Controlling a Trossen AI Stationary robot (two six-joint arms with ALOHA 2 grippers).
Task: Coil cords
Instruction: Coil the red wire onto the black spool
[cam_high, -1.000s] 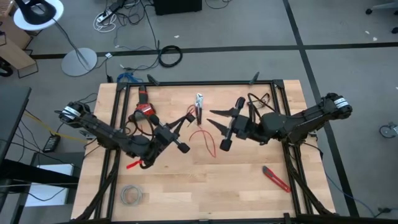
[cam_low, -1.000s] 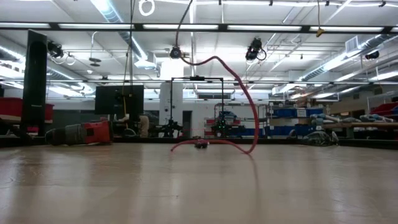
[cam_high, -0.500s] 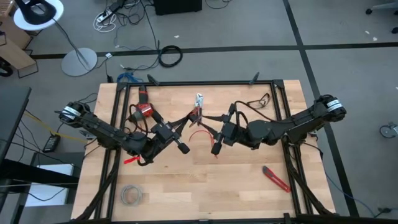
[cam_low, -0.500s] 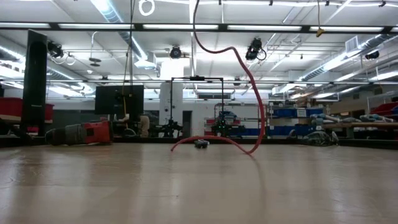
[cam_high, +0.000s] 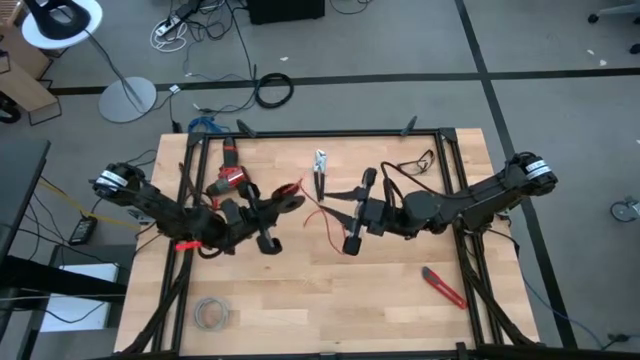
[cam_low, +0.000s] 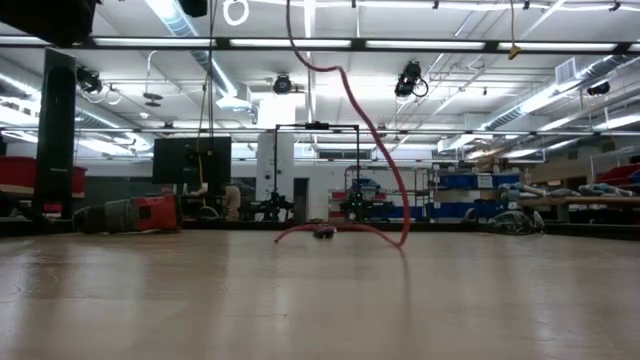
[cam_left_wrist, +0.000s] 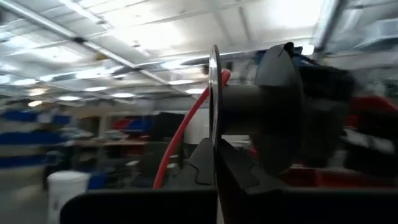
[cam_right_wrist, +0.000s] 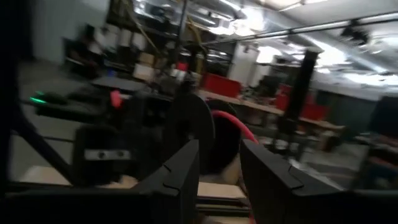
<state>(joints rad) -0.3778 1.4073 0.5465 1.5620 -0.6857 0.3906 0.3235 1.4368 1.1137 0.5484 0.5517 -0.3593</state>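
Observation:
The thin red wire (cam_high: 322, 216) runs from a small loop at my left gripper (cam_high: 288, 203) down to the table between the two arms. In the low view the wire (cam_low: 375, 150) drops from above the picture, and its lower part (cam_low: 340, 228) lies in a flat arch on the table. My left gripper is shut on the wire's raised end. My right gripper (cam_high: 334, 207) is open, level, just right of the wire's middle and touching nothing. In the right wrist view the wire (cam_right_wrist: 235, 122) curves past beyond the fingers (cam_right_wrist: 180, 171). My left gripper holds the red wire by its raised end (cam_high: 291, 189), where the wire makes a small loop at the fingers. The fingers point toward the table's right. In the left wrist view the wire (cam_left_wrist: 189, 127) slants away from the fingers. Dark blurred parts hide the place of contact.
A red and black tool (cam_high: 228, 176) lies at the far left and a small metal tool (cam_high: 320, 163) at the far middle. A black cable (cam_high: 418, 160) lies at the far right, a red knife (cam_high: 443, 288) at the near right, and a grey wire bundle (cam_high: 210, 314) at the near left.
My left gripper has gone toward the table's left edge and turned about, taking the wire's raised end with it. The hanging part has swung and changed its bend, while the arch on the table stays put. My right gripper has gone toward the table's left edge, closer to the wire.

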